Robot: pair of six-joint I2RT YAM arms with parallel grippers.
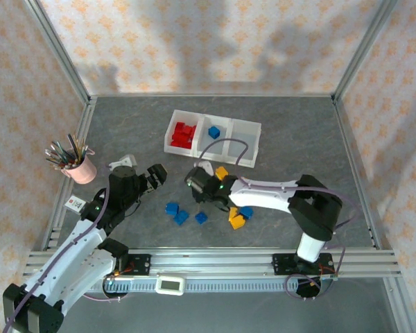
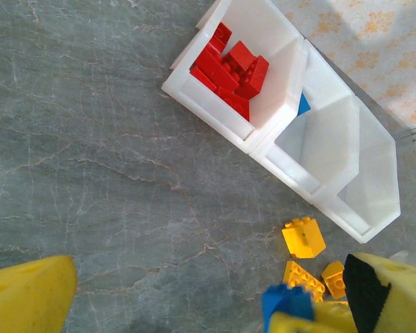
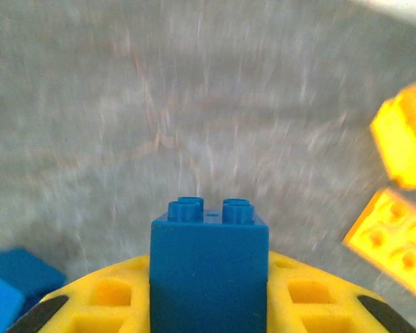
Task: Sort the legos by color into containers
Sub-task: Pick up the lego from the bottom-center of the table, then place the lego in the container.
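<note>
Hovering at the left, the left gripper (image 1: 154, 176) has its fingers apart, with loose blue bricks (image 1: 177, 212) just right of it and nearer. Further right, the right gripper (image 1: 197, 184) is clamped on a blue brick (image 3: 209, 274). The middle bin (image 1: 220, 148), already holding one blue brick, lies farther back and slightly right of those fingers, so the right arm is nearer to it.

We see smooth, glossy plastic on the small blue studded brick (image 3: 208, 277); the translucent white rectangular bins (image 2: 197, 107) look satin plastic; the grey veined worktop (image 2: 90, 159) looks matt, stone-like.
</note>
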